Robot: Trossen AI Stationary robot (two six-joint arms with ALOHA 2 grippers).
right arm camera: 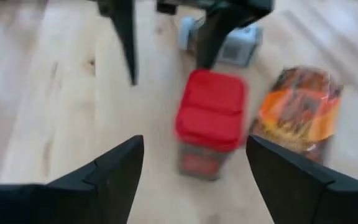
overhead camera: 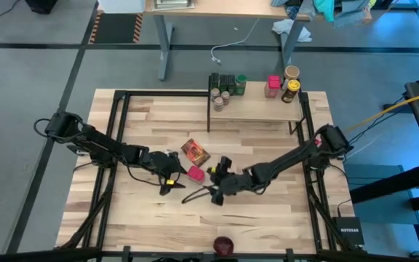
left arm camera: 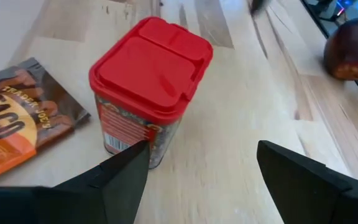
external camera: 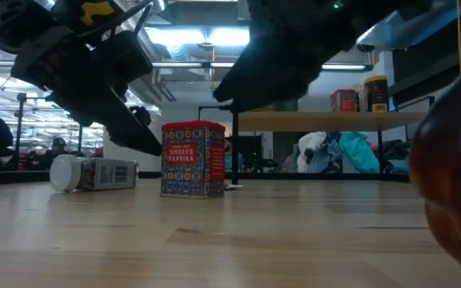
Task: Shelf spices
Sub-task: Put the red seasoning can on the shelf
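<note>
A red-lidded paprika tin (overhead camera: pixel 196 173) is seen standing upright near the middle of the surface (overhead camera: pixel 151 124). It is flanked by both arms. The left gripper (left arm camera: pixel 201 171) is held just beside it, with the fingers spread wide and nothing held. One finger (left arm camera: pixel 126 174) looks very close to the tin's side, though touch cannot be told. The right gripper (right arm camera: pixel 194 168) is pointed at the same tin from the other side, its fingers also wide apart and empty.

An orange taco packet (overhead camera: pixel 194 151) is laid flat just beside the tin, and a white-capped bottle (external camera: pixel 94 173) is laid on its side near it. A few jars are already set on the shelf (overhead camera: pixel 257 109), at the far edge.

Trouble may come if both grippers are brought to the tin together: it could be knocked over, or the fingers could be bumped. The packet could also be pushed away. A dark red round thing (overhead camera: pixel 223 244) is left at the near edge.
</note>
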